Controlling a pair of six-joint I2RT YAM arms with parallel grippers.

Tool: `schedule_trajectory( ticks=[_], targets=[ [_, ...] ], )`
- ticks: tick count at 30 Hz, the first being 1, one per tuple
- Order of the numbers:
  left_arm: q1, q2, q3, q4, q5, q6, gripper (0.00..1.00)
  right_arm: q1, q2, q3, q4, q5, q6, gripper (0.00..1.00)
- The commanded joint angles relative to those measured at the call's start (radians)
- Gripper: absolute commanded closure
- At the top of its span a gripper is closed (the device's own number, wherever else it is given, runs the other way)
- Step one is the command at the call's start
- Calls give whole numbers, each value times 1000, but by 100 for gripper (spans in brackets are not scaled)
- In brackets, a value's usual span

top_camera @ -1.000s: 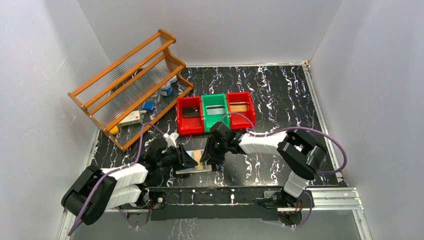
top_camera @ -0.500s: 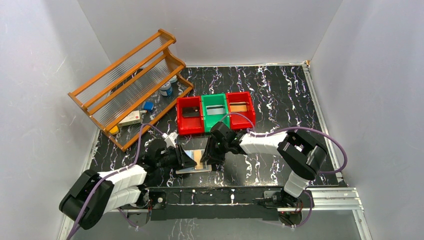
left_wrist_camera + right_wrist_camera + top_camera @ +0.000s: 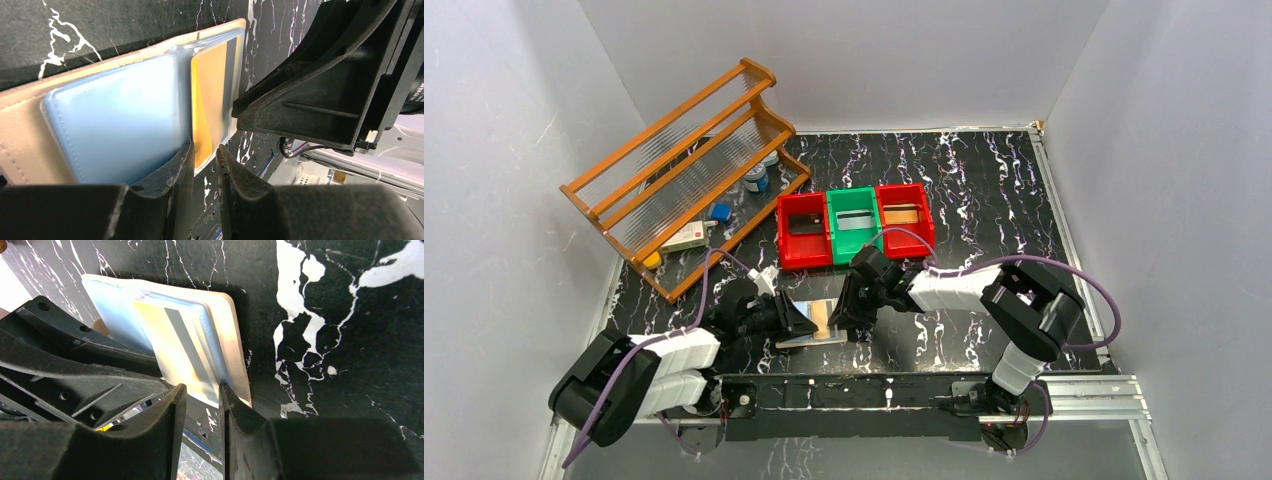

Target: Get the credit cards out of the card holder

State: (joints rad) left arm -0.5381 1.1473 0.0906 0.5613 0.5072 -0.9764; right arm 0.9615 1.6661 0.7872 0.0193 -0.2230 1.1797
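Little has shifted in the last half-second: my right forearm has edged a touch away from my left arm, my left elbow has nudged up, and the wallet lies where it was with both grippers still at it.

My left gripper [image 3: 204, 152] has its fingers drawn almost together, with the near edge of a card and its glossy plastic sleeve [image 3: 115, 120] between them. That sleeve belongs to the small tan leather-like bifold card holder [image 3: 22, 135], which lies open on the black white-veined table [image 3: 984, 190], directly between my two grippers.

Just ahead of those fingertips, in that sleeve, sits the thin orange-gold card [image 3: 210, 90] with a grey stripe along one long side.

My right gripper [image 3: 201, 392] faces the left one across the holder. Its fingers stand a narrow gap apart with the corner of that card and sleeve in the gap; I cannot tell whether they grip it.

Beyond both grippers stand three plastic bins in a row, touching. The left red bin [image 3: 782, 232] holds a dark card [image 3: 805, 225], the green bin [image 3: 833, 225] a silvery grey card [image 3: 856, 222], and the right red bin [image 3: 929, 225] an orange card [image 3: 902, 215].
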Motion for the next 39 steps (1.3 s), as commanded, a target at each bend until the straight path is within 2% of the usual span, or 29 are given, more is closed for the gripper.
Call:
schedule_trajectory(
  ticks=[1, 9, 14, 26, 39],
  targets=[
    [-27, 16, 29, 184, 118, -51, 80, 33, 56, -31, 88, -1, 23, 62],
    [-27, 46, 32, 219, 125, -68, 81, 33, 64, -32, 92, -9, 24, 62],
    [-27, 63, 27, 190, 113, -80, 100, 33, 66, -27, 77, -2, 26, 62],
    [-27, -44, 75, -160, 3, 24, 100, 25, 47, -19, -3, 50, 23, 62],
    [-27, -115, 109, -358, -78, 76, 100, 23, 52, -19, -4, 50, 22, 62]
  ],
)
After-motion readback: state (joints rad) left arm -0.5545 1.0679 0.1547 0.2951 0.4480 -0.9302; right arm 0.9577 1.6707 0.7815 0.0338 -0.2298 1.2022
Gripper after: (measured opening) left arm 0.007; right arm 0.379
